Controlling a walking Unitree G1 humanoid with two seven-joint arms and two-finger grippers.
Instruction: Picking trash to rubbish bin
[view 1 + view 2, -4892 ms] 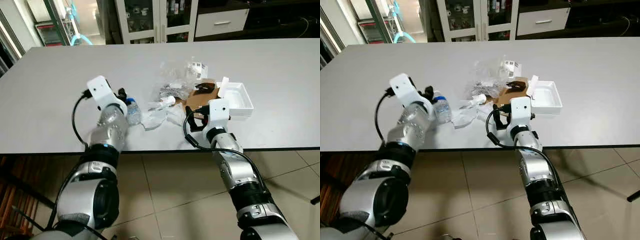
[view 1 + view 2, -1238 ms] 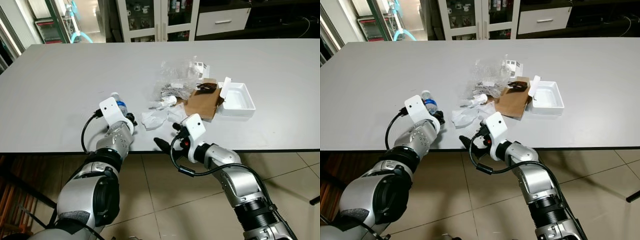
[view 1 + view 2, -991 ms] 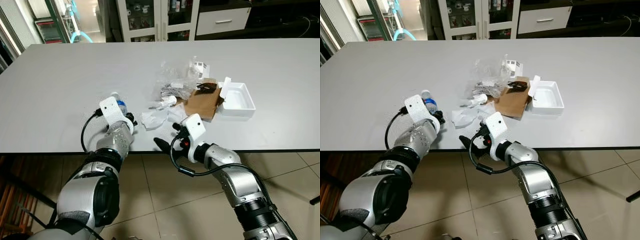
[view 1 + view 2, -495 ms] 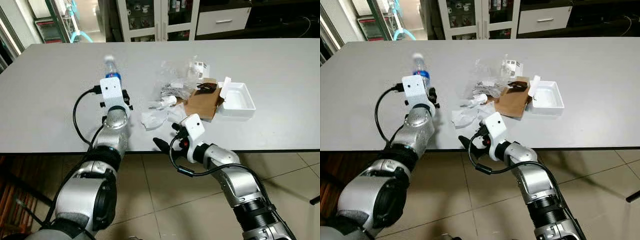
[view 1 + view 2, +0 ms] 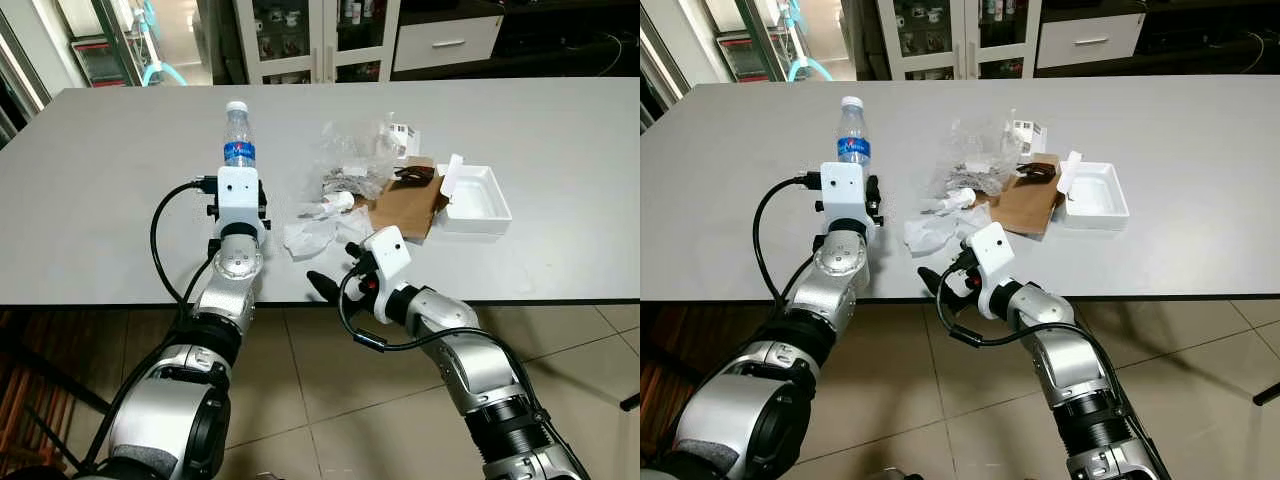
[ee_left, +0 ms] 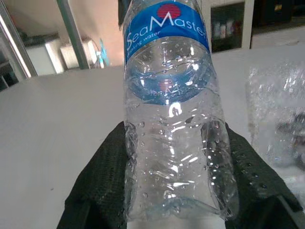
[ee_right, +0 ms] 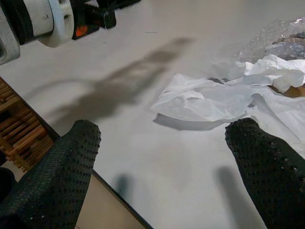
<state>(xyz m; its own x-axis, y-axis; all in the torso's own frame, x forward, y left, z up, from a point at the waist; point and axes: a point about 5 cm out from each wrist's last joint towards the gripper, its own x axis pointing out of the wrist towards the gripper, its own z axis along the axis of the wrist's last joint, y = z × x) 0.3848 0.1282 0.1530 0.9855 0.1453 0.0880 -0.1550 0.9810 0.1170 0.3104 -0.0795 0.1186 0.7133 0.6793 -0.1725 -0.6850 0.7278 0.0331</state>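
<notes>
Left gripper (image 6: 174, 191) — clamped on upright bottle (image 5: 238, 140)

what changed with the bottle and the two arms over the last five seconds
The left tool, shut on the water bottle, swung it from lying at the table edge to upright. The right tool drew back to the near edge, open. The trash pile and white tray stayed.

left claw (image 6: 174, 157) turned, water bottle (image 5: 238, 138) now upright (was tilted)
</notes>
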